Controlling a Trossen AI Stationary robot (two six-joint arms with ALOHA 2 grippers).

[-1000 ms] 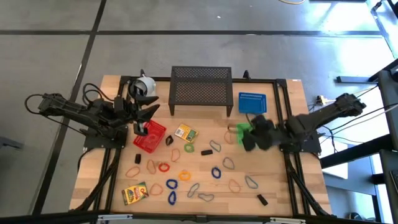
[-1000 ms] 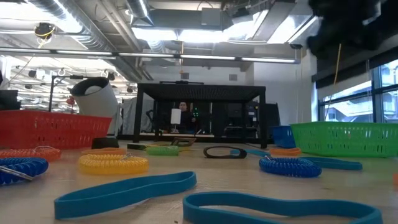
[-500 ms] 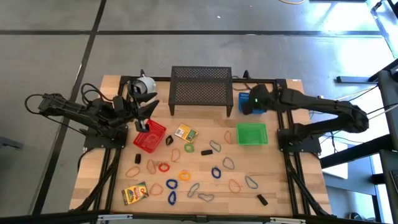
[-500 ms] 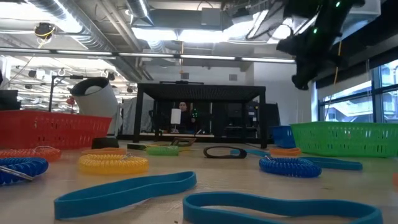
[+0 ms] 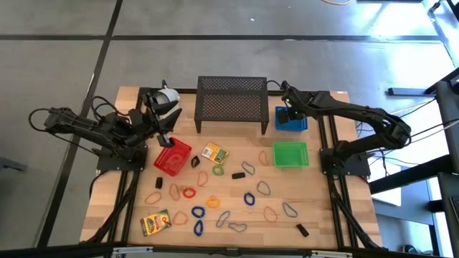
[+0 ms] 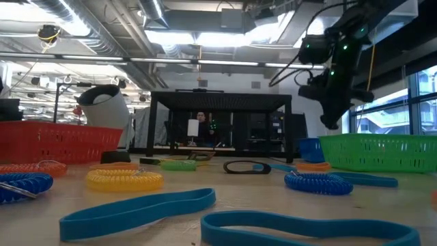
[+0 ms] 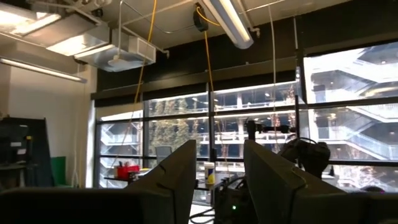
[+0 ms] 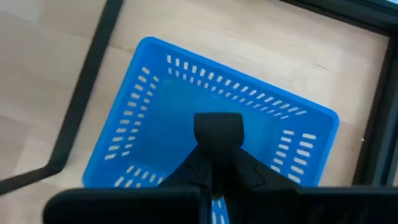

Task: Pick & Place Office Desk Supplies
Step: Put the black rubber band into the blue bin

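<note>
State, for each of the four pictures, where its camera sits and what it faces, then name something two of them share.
High view: overhead, straight down on the table; both arms show.
Low view: at tabletop height, across loops toward the room; right arm shows.
Left wrist view: faces windows past the open left pincer.
Right wrist view: looks down past the shut right pincer into the blue basket.
Shared: high and right wrist views show the blue basket.

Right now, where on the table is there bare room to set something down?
Free: the strip between the shelf and the red basket; the wood beside the green basket toward the right edge; the near right corner past the black block. Crowded: the middle and near left, strewn with loops and boxes.
</note>
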